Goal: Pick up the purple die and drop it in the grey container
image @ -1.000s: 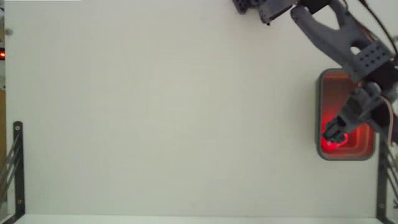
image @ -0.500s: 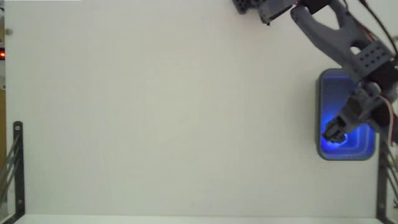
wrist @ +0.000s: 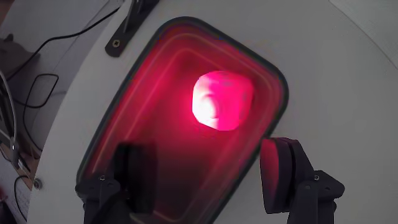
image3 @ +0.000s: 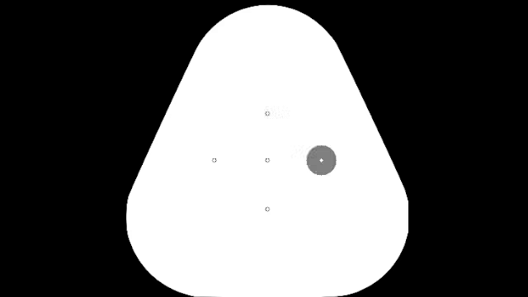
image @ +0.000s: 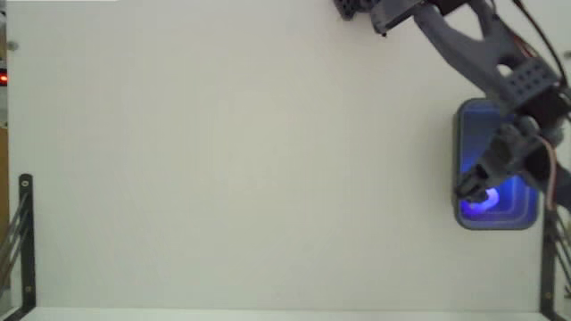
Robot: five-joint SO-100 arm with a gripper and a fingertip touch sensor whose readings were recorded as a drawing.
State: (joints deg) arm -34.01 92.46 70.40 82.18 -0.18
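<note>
In the wrist view the gripper (wrist: pixel 208 177) is hanging over the grey container (wrist: pixel 277 81) with its jaws spread wide and nothing between them. One dark finger (wrist: pixel 137 177) is showing at the lower left of the picture, inside the tub's outline, and the other finger (wrist: pixel 280 171) is sitting at the lower right, over the tub's rim. The purple die (wrist: pixel 222 101) is lying on the floor of the container, ahead of the open jaws and roughly midway between their lines, well clear of both fingers and glowing bright pink under the red light that is filling the tub in this view. In the fixed view the arm (image: pixel 500 67) is reaching down from the top edge to the container (image: pixel 461 160) at the right side of the white table (image: pixel 241 169), and the gripper (image: pixel 473 189) is covering part of the tub, whose inside is glowing blue there. The die itself is too small and washed out to make out in that view.
</note>
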